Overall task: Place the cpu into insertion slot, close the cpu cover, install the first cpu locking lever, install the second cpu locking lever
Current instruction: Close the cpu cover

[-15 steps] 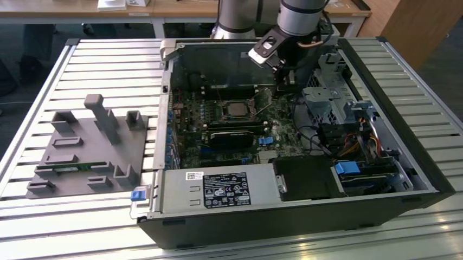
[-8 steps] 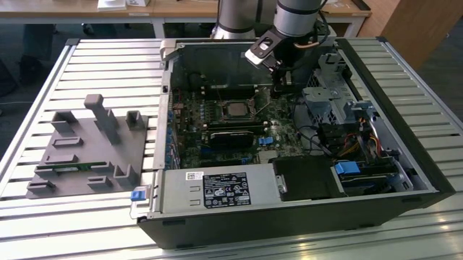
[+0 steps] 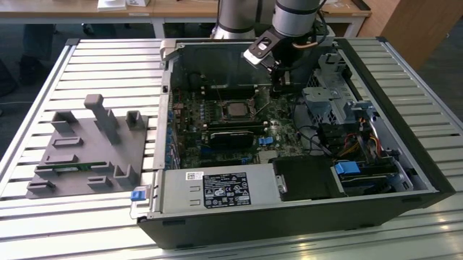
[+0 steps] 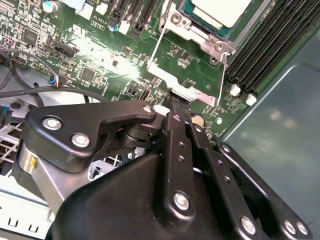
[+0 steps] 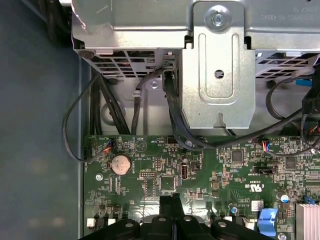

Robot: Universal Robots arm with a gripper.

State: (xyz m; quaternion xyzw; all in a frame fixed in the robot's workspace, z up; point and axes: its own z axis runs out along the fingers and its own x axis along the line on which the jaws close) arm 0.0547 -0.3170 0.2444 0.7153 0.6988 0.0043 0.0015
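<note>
the cpu [image 4: 220, 10], a small flat square chip with a pale silvery-beige metal top, lies seated in the insertion slot [image 4: 216, 46], a square socket with a thin silvery rim set into the green circuit board [image 4: 100, 55] inside the open black computer case [image 3: 304, 227]

the cpu cover [image 4: 192, 93], a thin silvery metal frame plate with a cut-out middle, is not yet down: it stands swung open on its hinge just beside the socket, with green board showing through its window

the black two-fingered gripper [image 4: 176, 104] has its fingers drawn together with barely a line between them, and its tip sits right at the cover's free edge; whether the thin metal is nipped between the fingers or only touched, i cannot tell

the cover looks light and stiff, and being hinged it should swing on its own arc rather than lift away; its smooth sheet metal is probably slippery, so the free-edge tab, far from the hinge and clear of the chip, seems the best place to take hold; the chip and the socket contacts under it are likely fragile, so any pressing wants to be gentle and square
</note>
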